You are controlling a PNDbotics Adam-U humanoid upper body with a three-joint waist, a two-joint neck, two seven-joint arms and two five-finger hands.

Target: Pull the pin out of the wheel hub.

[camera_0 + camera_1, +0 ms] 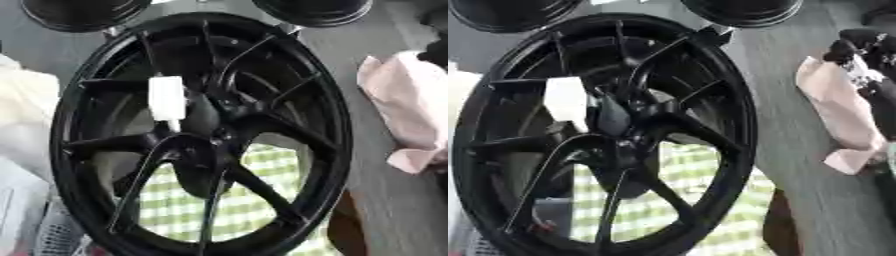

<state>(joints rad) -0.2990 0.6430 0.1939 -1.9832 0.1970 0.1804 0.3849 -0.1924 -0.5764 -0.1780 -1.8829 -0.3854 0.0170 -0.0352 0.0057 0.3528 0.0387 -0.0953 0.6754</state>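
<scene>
A big black wheel hub (206,135) with thin spokes fills the middle of both views, standing tilted. A white pin (166,97) with a blocky head and a thin stem pointing down sits among the spokes just left of the hub's centre (219,132). No hand touches the pin or the wheel. At the right edge a black cloth with a white pattern lies over the top of a pink cloth (837,107), well away from the wheel. My left hand shows in neither view.
A green and white checked cloth (262,192) shows through the lower spokes. Two more black rims (83,12) (315,11) stand at the far edge. White fabric (26,110) lies to the left, and grey table (815,200) to the right.
</scene>
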